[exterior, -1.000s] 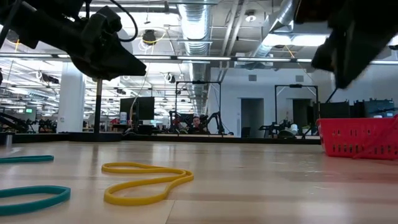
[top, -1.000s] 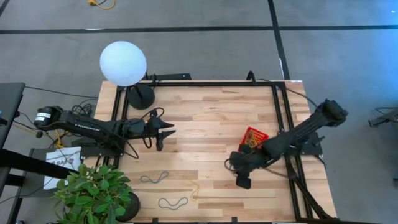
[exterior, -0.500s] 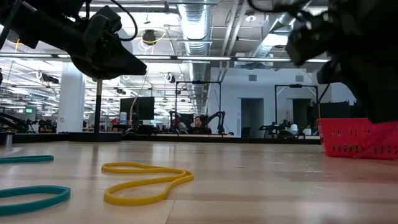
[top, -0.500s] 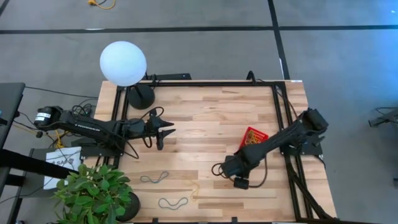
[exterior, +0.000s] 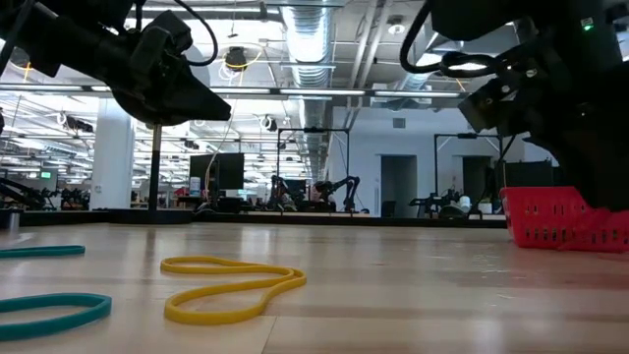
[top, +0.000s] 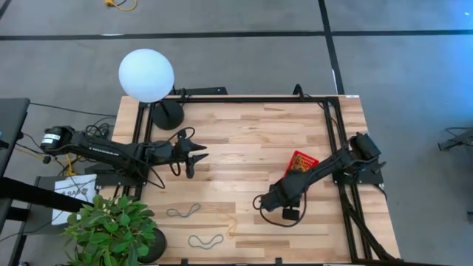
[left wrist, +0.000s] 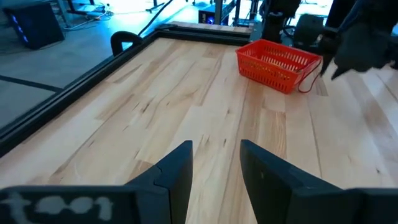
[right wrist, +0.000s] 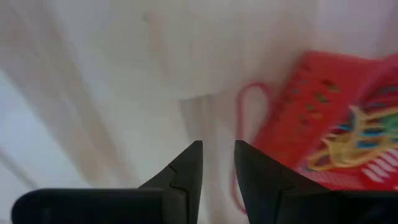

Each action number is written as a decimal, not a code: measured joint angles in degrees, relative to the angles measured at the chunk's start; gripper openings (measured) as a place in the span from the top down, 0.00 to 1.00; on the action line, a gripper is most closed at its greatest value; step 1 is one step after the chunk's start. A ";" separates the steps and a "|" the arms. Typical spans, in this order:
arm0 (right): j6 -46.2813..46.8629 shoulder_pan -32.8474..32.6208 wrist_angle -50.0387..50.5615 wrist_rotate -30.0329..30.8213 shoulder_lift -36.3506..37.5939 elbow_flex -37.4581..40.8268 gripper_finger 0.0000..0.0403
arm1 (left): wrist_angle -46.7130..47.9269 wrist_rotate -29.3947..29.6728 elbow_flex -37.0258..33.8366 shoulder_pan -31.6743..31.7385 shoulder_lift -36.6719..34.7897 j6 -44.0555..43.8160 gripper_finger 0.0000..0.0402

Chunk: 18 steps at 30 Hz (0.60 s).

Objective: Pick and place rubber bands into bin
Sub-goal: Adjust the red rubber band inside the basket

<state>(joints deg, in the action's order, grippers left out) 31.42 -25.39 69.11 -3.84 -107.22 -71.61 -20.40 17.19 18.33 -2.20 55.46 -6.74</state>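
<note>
The red bin (top: 301, 162) stands on the table's right half, with several coloured rubber bands inside (right wrist: 348, 146). The bin's red handle hangs down against its wall, also seen in the left wrist view (left wrist: 309, 78). A greenish band (top: 183, 212), a yellow band (top: 231, 225) and a teal band (top: 205, 241) lie flat near the table's near edge. My right gripper (top: 264, 203) hangs open and empty left of the bin, toward the near side. My left gripper (top: 196, 155) waits open above the table's left half.
A white globe lamp (top: 146, 74) on a black round base (top: 167, 114) stands at the far left corner. A potted plant (top: 114, 229) overhangs the near left corner. Black frame rails (top: 332, 140) run along the far and right edges. Bare wood lies between the arms.
My right gripper has moved down beside the bin, with the arm's elbow drawing in over the right edge. The left arm and the bands on the table have stayed still.
</note>
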 joint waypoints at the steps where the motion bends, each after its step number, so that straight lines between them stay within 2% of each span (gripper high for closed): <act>1: -0.69 -0.12 0.68 0.93 0.09 0.00 0.78 | 0.33 0.00 0.02 0.00 0.00 0.00 0.69; 5: -3.14 -0.46 2.81 3.70 0.13 0.01 0.78 | 0.51 0.00 0.02 0.00 0.00 0.00 0.69; 18: -5.09 -0.61 4.93 4.02 0.13 2.67 0.79 | 0.98 -0.02 0.02 0.00 0.00 -0.04 0.69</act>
<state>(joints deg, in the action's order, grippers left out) 26.33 -26.00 74.04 0.18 -107.09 -68.95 -19.43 17.17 18.35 -2.20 55.46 -6.79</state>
